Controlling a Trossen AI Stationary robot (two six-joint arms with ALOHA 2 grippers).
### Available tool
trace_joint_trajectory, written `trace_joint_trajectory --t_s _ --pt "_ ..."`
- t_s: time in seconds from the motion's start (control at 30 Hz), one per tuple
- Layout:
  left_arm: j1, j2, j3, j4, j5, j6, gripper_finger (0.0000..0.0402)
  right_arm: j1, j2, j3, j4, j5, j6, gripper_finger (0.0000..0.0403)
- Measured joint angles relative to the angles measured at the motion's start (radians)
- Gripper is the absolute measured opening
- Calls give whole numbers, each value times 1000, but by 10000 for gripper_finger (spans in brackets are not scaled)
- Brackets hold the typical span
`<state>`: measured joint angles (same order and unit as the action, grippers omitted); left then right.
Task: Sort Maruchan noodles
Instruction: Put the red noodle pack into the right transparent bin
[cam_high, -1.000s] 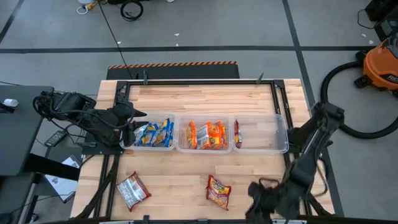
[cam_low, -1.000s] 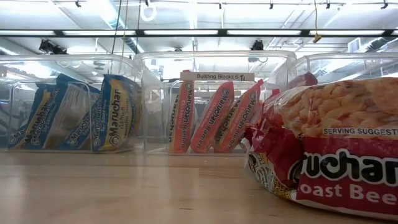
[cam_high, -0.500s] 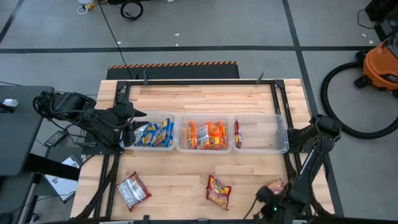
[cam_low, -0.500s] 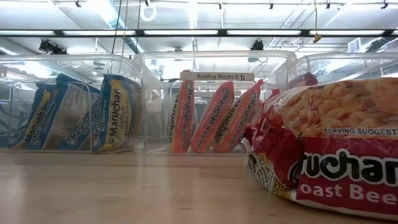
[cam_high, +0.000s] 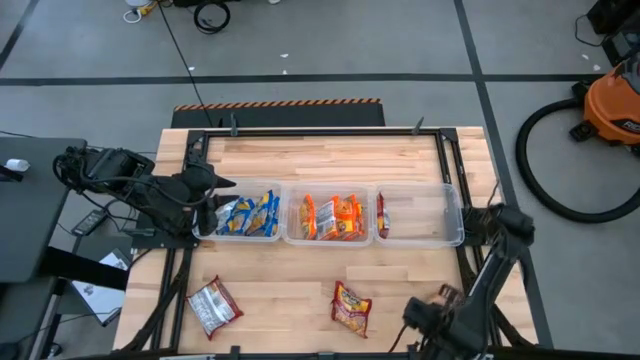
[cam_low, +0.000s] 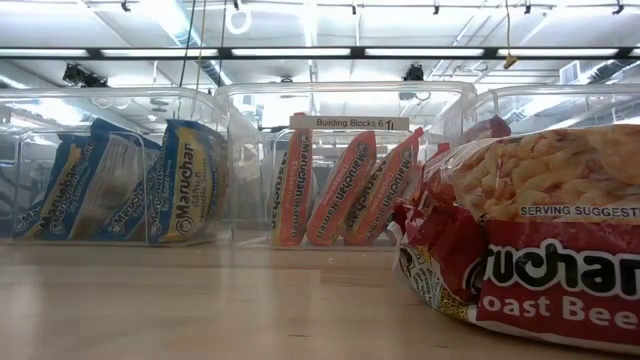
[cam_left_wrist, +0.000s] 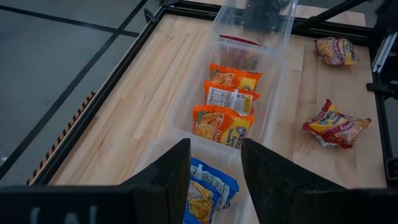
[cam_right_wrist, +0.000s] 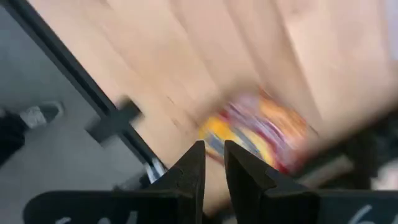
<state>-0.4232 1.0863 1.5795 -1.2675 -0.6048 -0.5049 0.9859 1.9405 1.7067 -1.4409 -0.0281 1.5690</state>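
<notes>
Three clear bins stand in a row across the table. The left bin (cam_high: 243, 237) holds blue packets (cam_high: 248, 213), the middle bin orange packets (cam_high: 333, 217), and the right bin (cam_high: 425, 215) one red packet (cam_high: 381, 215) on edge. Loose packets lie flat on the table: a red-silver one (cam_high: 213, 305), a red one (cam_high: 351, 306) and a red-yellow one (cam_high: 447, 294). My left gripper (cam_left_wrist: 216, 146) is open above the blue bin's left end. My right gripper (cam_high: 415, 316) hovers near the table's near edge beside the red-yellow packet (cam_right_wrist: 261, 130), with its fingers only a narrow gap apart.
A black metal frame (cam_high: 300, 131) runs around the wooden table. Bare wood lies behind the bins and between the loose packets. An orange shop vacuum (cam_high: 612, 105) and its hose stand on the floor to the right. In the low view the red packet (cam_low: 540, 240) fills the foreground.
My right arm has swung over the table's near right corner. The gripper came down and moved a little to the right and away from the near edge. The red-yellow packet, hidden under the arm a second ago, now shows on the table. My left arm has kept still.
</notes>
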Motion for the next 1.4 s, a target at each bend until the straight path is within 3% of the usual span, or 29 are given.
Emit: trace_joint_trajectory --t_s 0.17,0.33,0.8,1.0,1.2,1.4 --pt "0 0 0 0 0 0 148 14 118 12 112 98 -2 70" --pt "0 0 0 0 0 0 148 -1 199 12 -18 -81 -9 72" --pt "0 0 0 0 0 0 148 53 364 13 -134 -162 70 126" --pt "0 0 0 0 0 0 148 51 354 12 -129 -159 98 126" --pt "0 0 0 0 0 0 148 51 296 12 -126 -229 69 126" --pt "0 0 0 0 0 0 148 46 175 12 -131 -175 22 127"
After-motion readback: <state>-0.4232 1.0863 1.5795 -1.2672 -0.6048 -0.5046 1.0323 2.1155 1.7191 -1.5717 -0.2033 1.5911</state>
